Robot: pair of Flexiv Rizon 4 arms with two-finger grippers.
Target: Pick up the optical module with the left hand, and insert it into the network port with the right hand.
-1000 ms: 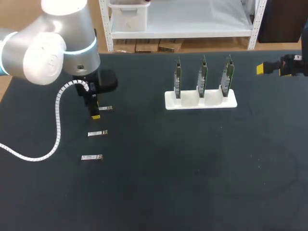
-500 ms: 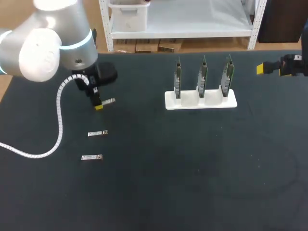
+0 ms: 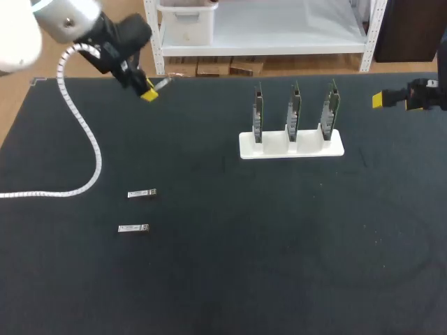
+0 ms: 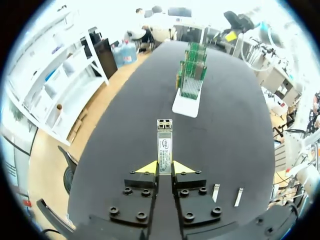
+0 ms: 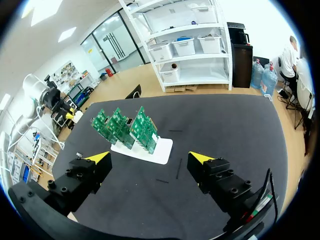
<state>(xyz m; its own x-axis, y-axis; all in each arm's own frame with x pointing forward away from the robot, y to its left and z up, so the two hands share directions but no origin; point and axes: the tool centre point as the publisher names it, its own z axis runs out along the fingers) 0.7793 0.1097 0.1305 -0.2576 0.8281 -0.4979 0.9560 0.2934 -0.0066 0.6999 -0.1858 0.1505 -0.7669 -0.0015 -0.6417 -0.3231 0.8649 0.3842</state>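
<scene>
Left gripper (image 4: 164,167) clamped on the optical module (image 4: 164,145), raised near the table's (image 3: 223,279) far-left edge (two spare modules (image 3: 142,193) lie nearer). Right gripper (image 5: 149,156) fingers wide apart, right of the card rack (image 3: 292,143).

A second ago my left gripper (image 3: 148,93) is down on the table (image 3: 230,279), its fingers set around the optical module (image 3: 162,82). Half a second later it is a little above the surface with the module lifted clear. Now it is much higher and has swung back toward the table's far left corner. The module travels with it, pinched between the two fingers, its free end jutting out ahead of the yellow tips. The white coiled cable (image 3: 97,164) trails after the arm, its loop drawn out longer.
</scene>
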